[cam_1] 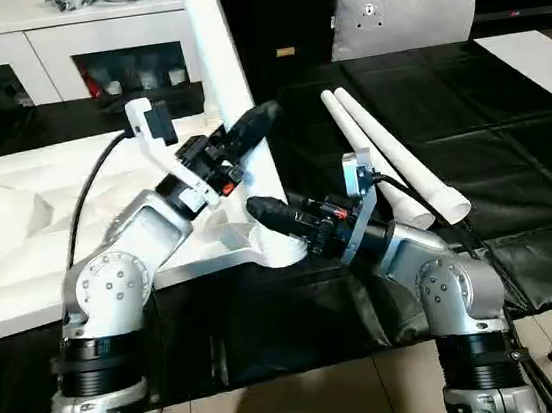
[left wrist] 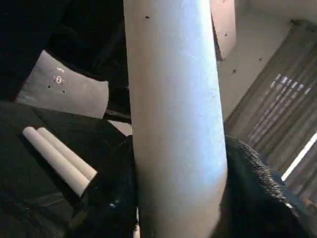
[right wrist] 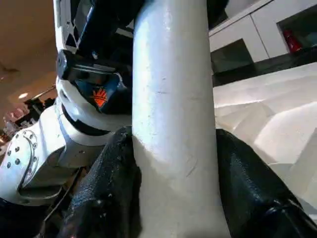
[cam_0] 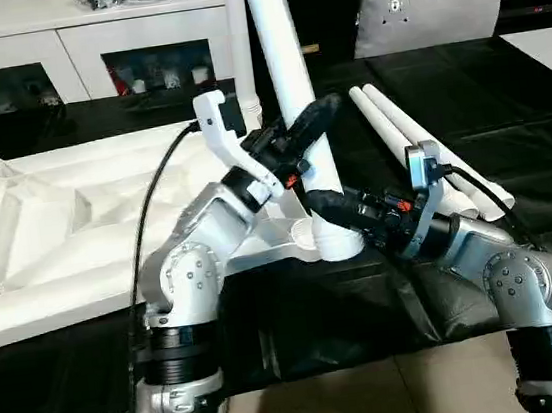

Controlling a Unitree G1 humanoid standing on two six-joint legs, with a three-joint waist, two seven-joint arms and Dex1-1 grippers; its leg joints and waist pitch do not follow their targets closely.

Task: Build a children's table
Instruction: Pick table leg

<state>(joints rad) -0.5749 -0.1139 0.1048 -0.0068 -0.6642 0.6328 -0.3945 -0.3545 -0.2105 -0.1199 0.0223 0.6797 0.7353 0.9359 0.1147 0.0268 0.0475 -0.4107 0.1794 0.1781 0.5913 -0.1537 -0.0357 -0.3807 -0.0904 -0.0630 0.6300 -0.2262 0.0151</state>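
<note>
Children's table top (cam_0: pixel 47 225) lies upside down at the left of the frame on the black-covered desk (cam_0: pixel 509 137). One leg (cam_0: pixel 285 74) is held beside its near corner socket (cam_0: pixel 336 244), at center. The step, I judge, is seating this leg. The left claw (cam_0: pixel 308 122) grips the leg higher up, the right claw (cam_0: pixel 328 205) grips it near its lower end, fingers on both sides. Next it needs to go left over the socket, then down into it. Two spare legs (cam_0: pixel 419 143) lie at the right.
</note>
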